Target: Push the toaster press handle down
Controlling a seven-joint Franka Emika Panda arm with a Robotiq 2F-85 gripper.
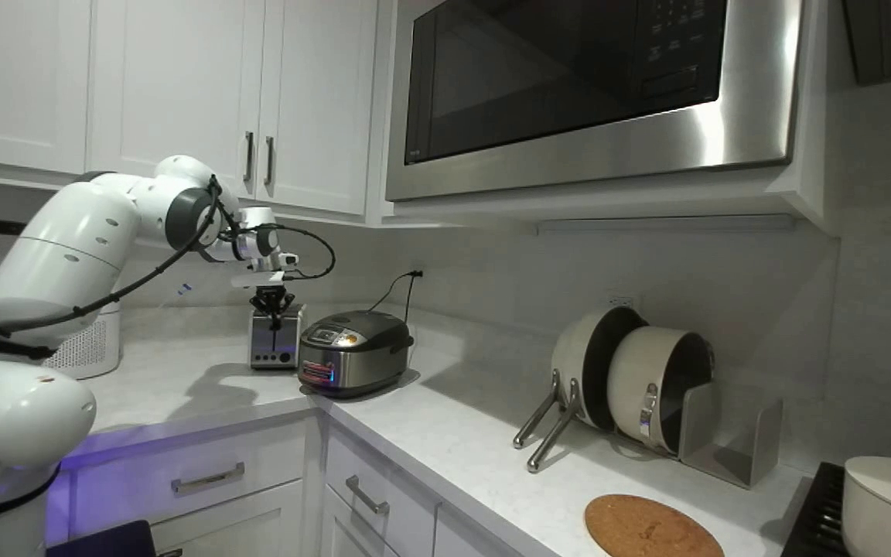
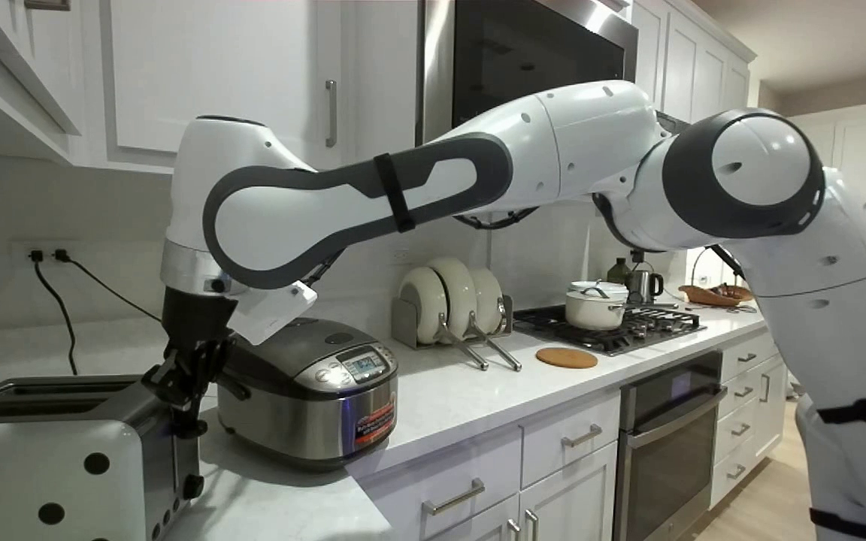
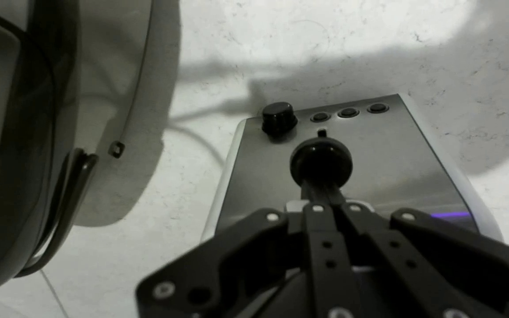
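Observation:
The toaster (image 1: 264,346) stands upright on the counter, its narrow silver front visible in an exterior view and its dotted white side in another exterior view. Its black round press handle (image 3: 320,154) sits on a vertical slot in the front, seen from above in the wrist view. My gripper (image 3: 324,191) is shut, holding nothing, and points down from above. Its fingertips come right onto the top edge of the handle; whether they bear on it I cannot tell. In an exterior view the gripper (image 2: 186,409) hangs at the toaster's front face, just over the handle (image 2: 191,429).
A round steel cooker (image 2: 313,406) stands close beside the toaster. A black dial (image 3: 279,117) and several buttons lie low on the toaster's front. Power cords (image 2: 65,323) run to the wall outlet. Farther along are racked pans (image 1: 581,371) and a cork mat (image 1: 650,530).

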